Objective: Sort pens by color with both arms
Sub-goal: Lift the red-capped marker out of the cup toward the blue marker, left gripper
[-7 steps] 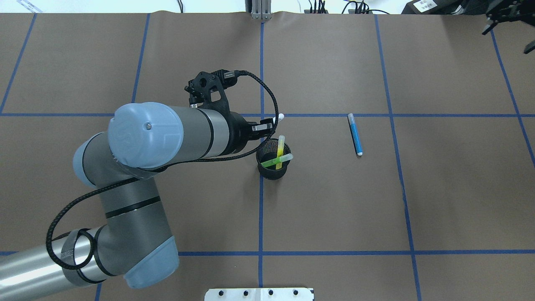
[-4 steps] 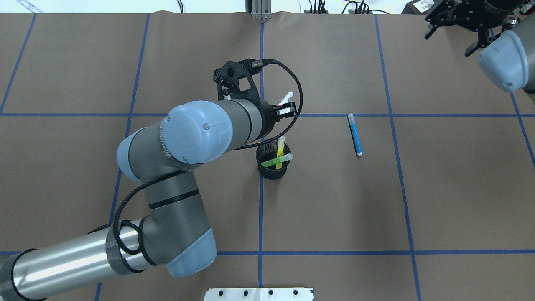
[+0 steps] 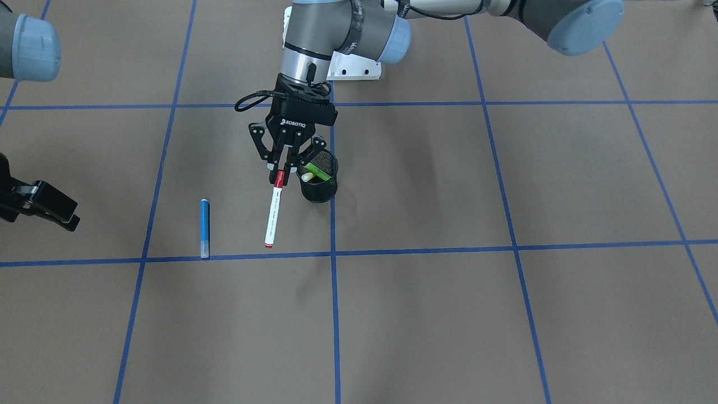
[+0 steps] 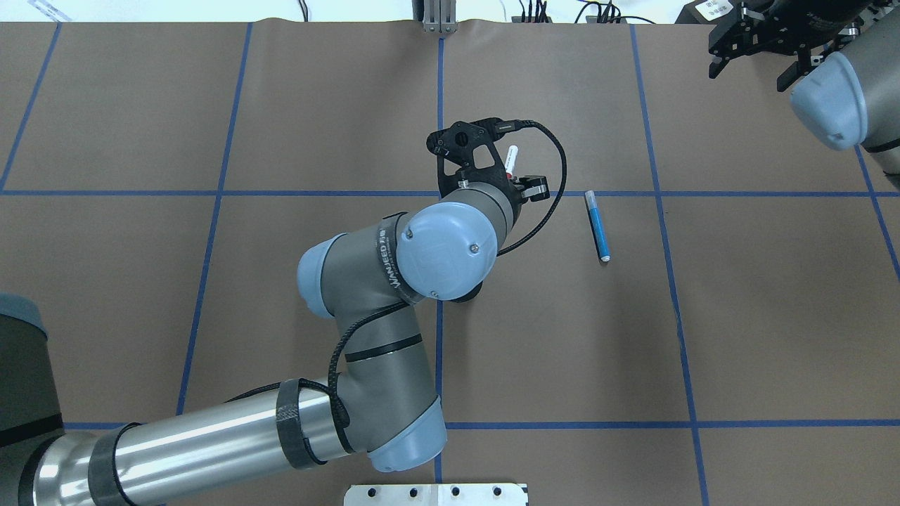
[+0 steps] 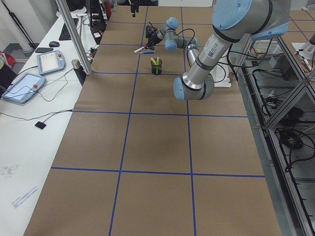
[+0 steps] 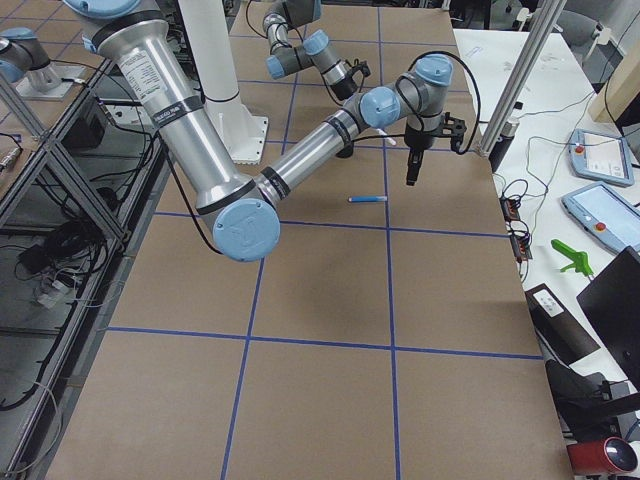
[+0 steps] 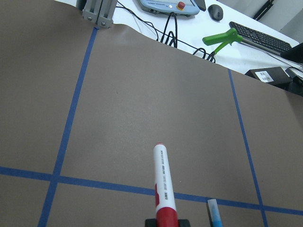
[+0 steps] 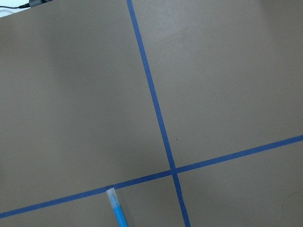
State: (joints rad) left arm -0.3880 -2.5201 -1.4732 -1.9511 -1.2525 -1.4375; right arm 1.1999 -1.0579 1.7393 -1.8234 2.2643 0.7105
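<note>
**Here the left gripper (image 3: pixel 282 167) clamps the red-capped pen (image 3: pixel 273 216)**

We see the left arm (image 4: pixel 383 351) stretched out over the brown paper-covered table (image 3: pixel 449 185). Only the end of the right arm (image 4: pixel 833 98) shows, at the far corner. The left gripper's fingers are closed on the pen's red cap. The white labelled barrel juts out past the fingertips, away from the robot's base, red end foremost. That end is held clear of the paper. The right gripper (image 4: pixel 747 74) hangs near the table's far edge, its fingers spread apart with nothing between them.

Just behind the left gripper, on the side of the robot's base, stands the black mesh cup (image 3: pixel 321 193), close to the fingers but apart from them. In it lean the lime green pen (image 3: pixel 320 171) and the yellow pen (image 3: pixel 307 177), their upper ends above the rim. The blue pen (image 3: pixel 205 227) lies flat on the paper beside the left gripper, on the right arm's side. It is roughly parallel to the held pen, near the left gripper and well apart from the right.
</note>
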